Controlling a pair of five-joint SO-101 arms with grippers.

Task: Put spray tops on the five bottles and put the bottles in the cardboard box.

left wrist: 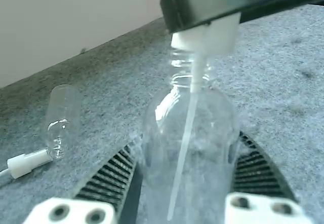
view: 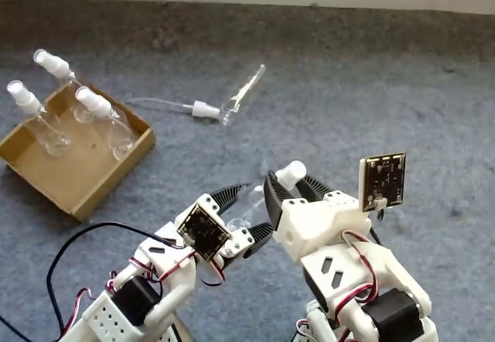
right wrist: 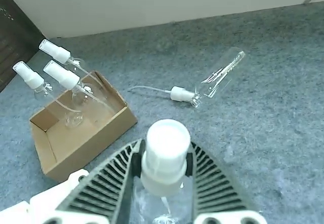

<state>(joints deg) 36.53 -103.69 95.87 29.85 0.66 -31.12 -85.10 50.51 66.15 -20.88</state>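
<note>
My right gripper [right wrist: 164,150] is clamped on the spray top [right wrist: 167,135]. My left gripper [left wrist: 186,147] is clamped round the bottle [left wrist: 202,127] directly beneath it. The tube is already down the neck, so I'd keep the cap square and seat it gently. The cardboard box [view: 116,176] sits well apart, toward the carpet's [view: 387,102] left side.

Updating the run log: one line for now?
left gripper holds bottle | right gripper holds spray top at its neck | box: three bottles
</note>
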